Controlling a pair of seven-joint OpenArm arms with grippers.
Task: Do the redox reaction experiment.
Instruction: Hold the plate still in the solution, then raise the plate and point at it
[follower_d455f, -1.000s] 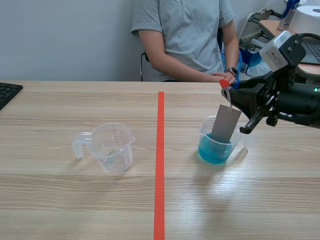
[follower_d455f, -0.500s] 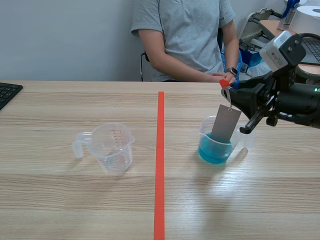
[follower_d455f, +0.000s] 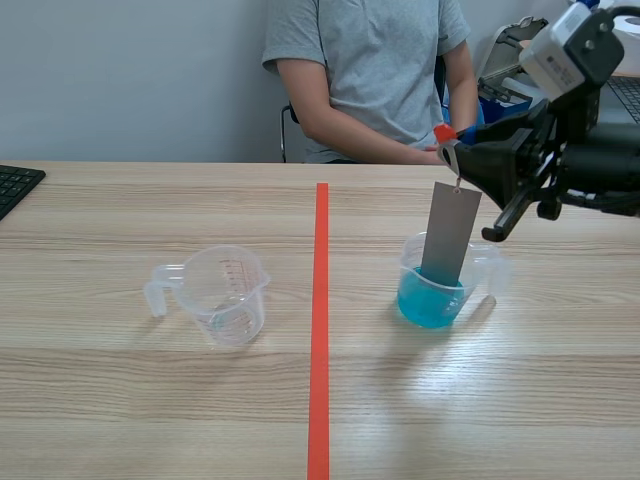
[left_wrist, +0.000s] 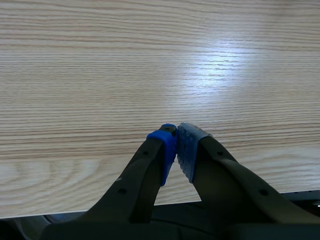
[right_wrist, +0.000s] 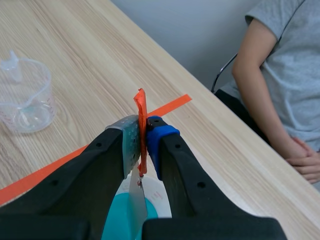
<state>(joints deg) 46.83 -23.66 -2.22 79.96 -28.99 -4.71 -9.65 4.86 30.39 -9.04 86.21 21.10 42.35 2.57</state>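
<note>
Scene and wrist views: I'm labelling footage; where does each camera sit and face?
Scene view: between the arms, facing across the table to the seated person; only the right arm shows.
Left wrist view: on the left arm, looking down past the shut left end effector at the table.
Right wrist view: on the right arm, looking past the right end effector, shut on an orange tag.
Scene and right wrist views share the tag, blue-liquid measuring cup, empty measuring cup.

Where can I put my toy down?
Bare wood lies between the empty clear plastic measuring cup and the orange-red tape line, and all along the near edge. It is crowded around the clear cup of blue liquid, where the right arm's fingers dangle a grey metal sheet.
</note>
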